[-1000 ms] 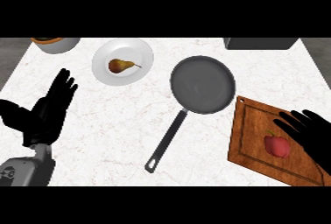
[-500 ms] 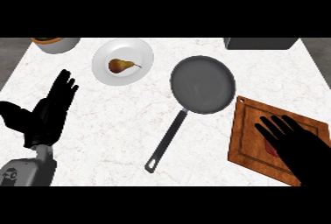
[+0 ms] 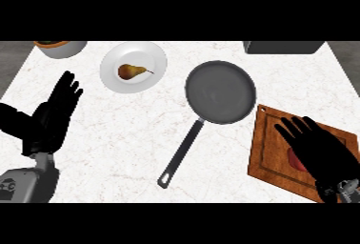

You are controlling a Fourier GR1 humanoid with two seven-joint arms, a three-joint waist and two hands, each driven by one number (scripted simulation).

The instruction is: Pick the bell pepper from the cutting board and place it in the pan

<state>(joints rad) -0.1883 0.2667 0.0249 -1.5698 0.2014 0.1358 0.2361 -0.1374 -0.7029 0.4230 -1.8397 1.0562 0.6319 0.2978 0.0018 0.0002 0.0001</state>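
At the lower left of the frame a grey forearm (image 3: 28, 183) is coming up from the bottom edge, and the left hand (image 3: 53, 114) above it is resting wide open over the white marbled bench (image 3: 119, 152), fingers straight and pointing toward the top of the frame, holding nothing. At the lower right the right hand (image 3: 320, 150) is hovering over the wooden cutting board (image 3: 271, 152), its fingers spread wide and fairly straight, reaching toward the upper left. The red bell pepper (image 3: 296, 159) is lying on the board beneath that palm, showing only as a sliver at the hand's left edge; whether the hand is touching it cannot be told. Just left of the board, the pan's long dark handle (image 3: 183, 150) is slanting down toward the lower middle of the frame, and the round grey pan (image 3: 220, 90) is sitting just left of the board's upper left corner with nothing in it. Farther back, in the upper left, a white plate (image 3: 151, 57) is carrying a pear (image 3: 130, 71). A bowl (image 3: 63, 48) is showing at the upper left edge and a dark box (image 3: 285, 46) at the upper right edge.
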